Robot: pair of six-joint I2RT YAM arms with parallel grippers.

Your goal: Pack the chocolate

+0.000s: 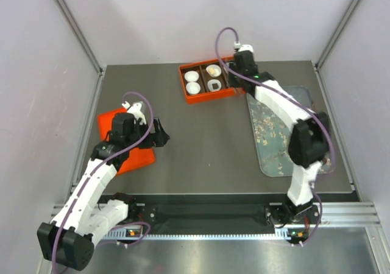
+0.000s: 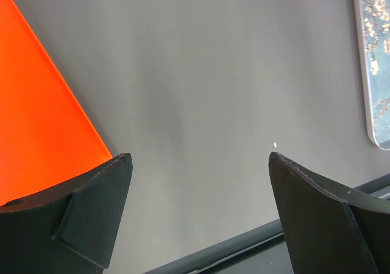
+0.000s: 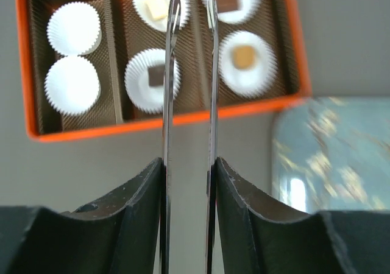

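An orange box (image 3: 152, 126) holds six white paper cups. Four cups hold chocolate: a pale piece (image 3: 159, 6), a dark piece (image 3: 228, 1), a dark piece (image 3: 156, 75) and a tan piece (image 3: 244, 56). The two left cups (image 3: 73, 27) are empty. My right gripper (image 3: 189, 164) is shut on metal tweezers (image 3: 167, 103), whose two thin blades reach over the box's middle with nothing between them. In the top view the right gripper (image 1: 244, 61) hovers over the right end of the box (image 1: 198, 97). My left gripper (image 1: 159, 134) is open and empty over bare table (image 2: 200, 158).
A flat orange lid (image 1: 119, 143) lies under the left arm and shows in the left wrist view (image 2: 36, 115). A grey-blue blossom-print tray (image 1: 277, 134) lies to the right of the box, with no chocolate showing on it. The table's near edge has a dark rail (image 2: 244, 249).
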